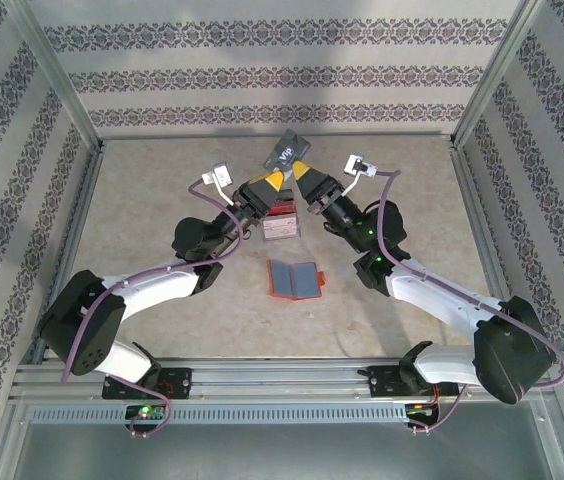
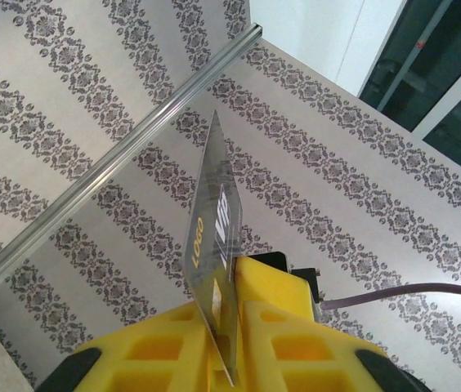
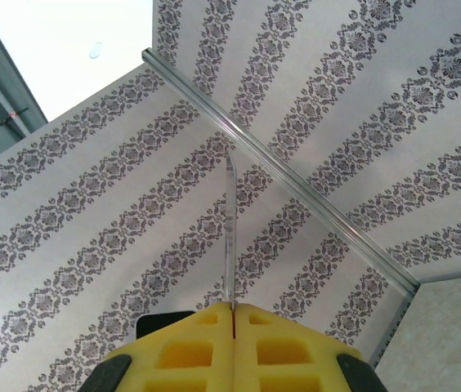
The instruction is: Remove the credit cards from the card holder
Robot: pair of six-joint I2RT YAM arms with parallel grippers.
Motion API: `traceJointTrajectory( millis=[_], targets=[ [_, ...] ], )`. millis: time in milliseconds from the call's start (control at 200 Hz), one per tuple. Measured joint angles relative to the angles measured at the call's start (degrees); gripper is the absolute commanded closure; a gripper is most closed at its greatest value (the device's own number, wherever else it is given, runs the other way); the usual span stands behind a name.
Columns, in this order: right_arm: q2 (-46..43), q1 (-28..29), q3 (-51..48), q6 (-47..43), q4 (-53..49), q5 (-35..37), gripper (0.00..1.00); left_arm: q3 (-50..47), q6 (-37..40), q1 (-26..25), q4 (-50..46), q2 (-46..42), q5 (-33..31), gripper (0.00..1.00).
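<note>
A grey credit card (image 1: 289, 152) marked VIP is held up in the air at the back of the table, between the two arms. My left gripper (image 1: 278, 180) is closing on its lower left edge, and my right gripper (image 1: 303, 173) is shut on its lower right edge. From the left wrist, the card (image 2: 214, 220) rises tilted out of the yellow fingers (image 2: 229, 317). Seen from the right wrist, the card (image 3: 230, 237) is edge-on, pinched between the closed fingers (image 3: 233, 307). The orange card holder (image 1: 295, 280) lies open on the table, grey-blue inside facing up, apart from both grippers.
A clear tray (image 1: 282, 224) with red and pale contents sits on the table just below the grippers. Patterned walls and metal frame posts (image 1: 62, 85) close in the table on three sides. Purple cables run along both arms.
</note>
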Motion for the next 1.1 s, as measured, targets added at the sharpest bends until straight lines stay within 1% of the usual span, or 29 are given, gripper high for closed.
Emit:
traceJointTrajectory(
  millis=[145, 190, 240, 305, 370, 455, 585, 759, 784, 854, 889, 949, 1024, 1099],
  targets=[
    [0.2, 0.2, 0.0, 0.0, 0.6, 0.2, 1.0, 0.0, -0.1, -0.1, 0.4, 0.1, -0.2, 1.0],
    [0.2, 0.2, 0.0, 0.0, 0.7, 0.2, 1.0, 0.0, -0.2, -0.1, 0.4, 0.1, -0.2, 1.0],
    [0.2, 0.2, 0.0, 0.0, 0.7, 0.2, 0.87, 0.0, -0.3, -0.1, 0.5, 0.1, -0.2, 1.0],
    [0.2, 0.2, 0.0, -0.3, 0.7, 0.2, 0.78, 0.0, -0.3, -0.2, 0.6, 0.1, -0.2, 1.0],
    [0.1, 0.2, 0.0, -0.8, 0.5, 0.2, 0.64, 0.0, -0.2, -0.3, 0.6, 0.1, -0.2, 1.0],
    [-0.9, 0.1, -0.5, -1.4, -0.3, 0.3, 0.51, -0.4, 0.0, -0.2, 0.7, 0.1, -0.1, 1.0],
    [-5.1, -1.3, -2.7, -3.2, -3.7, -0.1, 0.42, -1.4, 0.2, 0.4, 0.7, 0.0, 1.7, 1.0],
    [-12.8, -8.2, -5.1, -6.3, -11.7, -3.7, 0.32, -3.0, 1.7, 3.3, -0.7, -1.8, 7.9, 1.0],
    [-13.8, -9.3, -5.2, -7.0, -13.1, -4.5, 0.3, -3.1, 2.2, 3.7, -1.6, -2.4, 9.0, 1.0],
    [-16.6, -12.5, -5.4, -9.6, -17.4, -7.6, 0.27, -3.1, 4.8, 4.6, -5.5, -4.9, 12.4, 1.0],
    [-17.9, -14.1, -5.4, -11.1, -19.6, -9.3, 0.24, -3.1, 6.5, 4.9, -7.9, -6.5, 14.1, 1.0],
    [-19.8, -16.7, -5.4, -13.8, -23.4, -12.4, 0.23, -2.9, 9.5, 5.2, -12.8, -9.3, 16.7, 1.0],
    [-21.9, -19.8, -5.3, -17.6, -28.5, -16.3, 0.2, -1.7, 14.6, 5.4, -21.5, -12.9, 19.8, 1.0],
    [-23.4, -23.0, -4.5, -21.8, -34.2, -20.3, 0.18, 1.1, 20.7, 5.5, -32.3, -15.8, 21.9, 1.0]
  ],
)
